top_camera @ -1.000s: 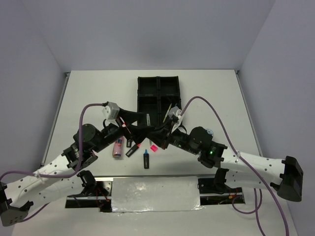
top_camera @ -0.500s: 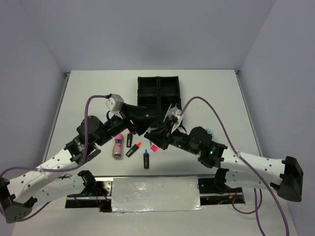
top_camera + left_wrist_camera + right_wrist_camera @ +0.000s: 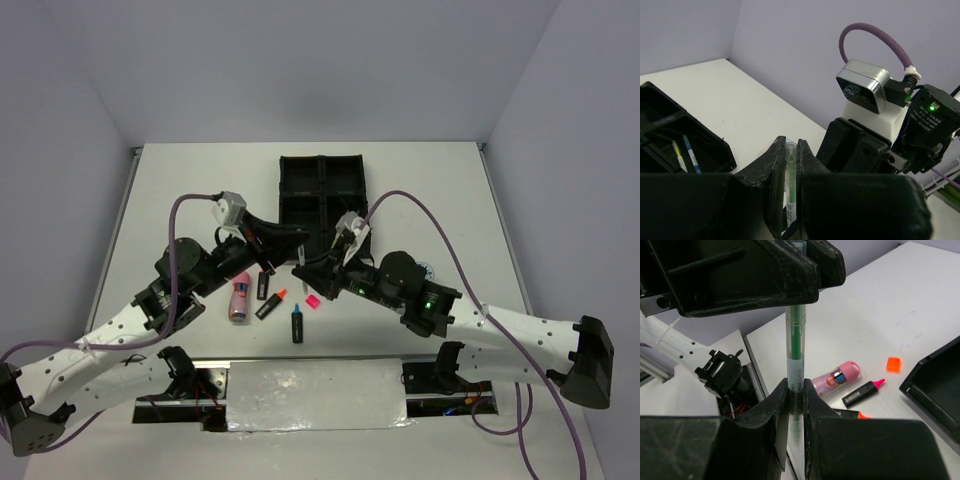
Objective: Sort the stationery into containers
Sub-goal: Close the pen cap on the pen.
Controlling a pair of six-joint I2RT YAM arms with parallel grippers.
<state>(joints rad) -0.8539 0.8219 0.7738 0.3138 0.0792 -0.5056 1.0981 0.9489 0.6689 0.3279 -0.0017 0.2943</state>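
Top view: just on the near side of the black plastic four-compartment tray, the left gripper and the right gripper both hold one thin green pen. Left wrist: the left jaws are clamped on the pen's upper end. Right wrist: the right jaws are clamped on its lower barrel.

I count 2 arms, the left arm and the right arm, with 2 grippers between them: 1 left gripper and 1 right gripper. There is 1 black tray, split into 4 compartments. Highlighters come to 3: 1 orange-capped highlighter, 1 blue-capped highlighter, 1 pink-capped highlighter. Pens also come to 3: 1 green pen, 1 yellow pen, 1 blue pen. Then 1 pink tube, 2 small squares, namely 1 pink square and 1 orange square, and just 1 blue-white roll that I can make out
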